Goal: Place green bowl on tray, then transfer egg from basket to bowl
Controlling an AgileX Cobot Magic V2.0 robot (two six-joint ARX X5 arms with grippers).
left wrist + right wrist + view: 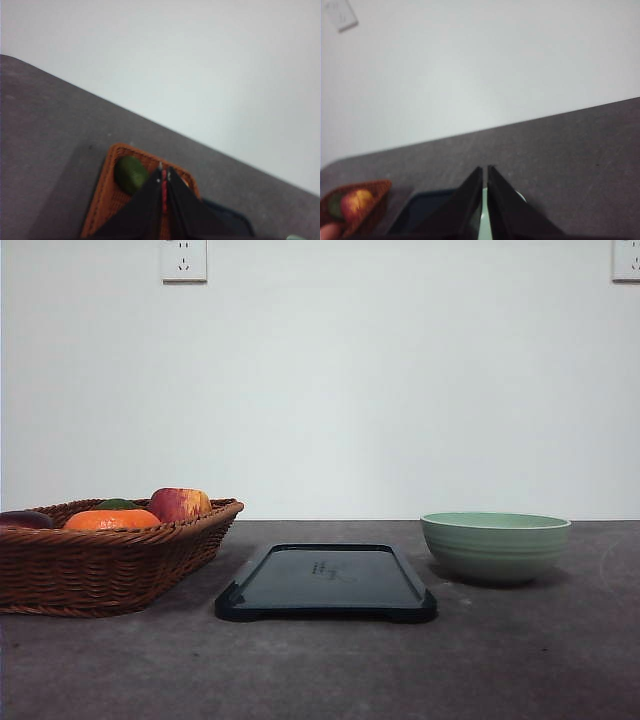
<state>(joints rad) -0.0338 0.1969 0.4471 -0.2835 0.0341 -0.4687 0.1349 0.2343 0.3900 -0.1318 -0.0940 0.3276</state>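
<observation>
1. Front view puts the pale sage-green ridged ceramic bowl [495,546] on the dark worktop [320,670], just right of the flat blue-black rectangular tray [327,582]; the first step is not yet begun.
2. Left tool [164,175] and right tool [485,172] are both pressed together, holding nothing.
3. Next, I judge, the right tool must spread and take the bowl's rim.
4. Counted: one bowl, one tray, one brown woven wicker basket [110,565] at far left; no egg can be made out among the fruit.

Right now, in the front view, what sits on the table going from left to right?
basket → tray → green bowl
</observation>
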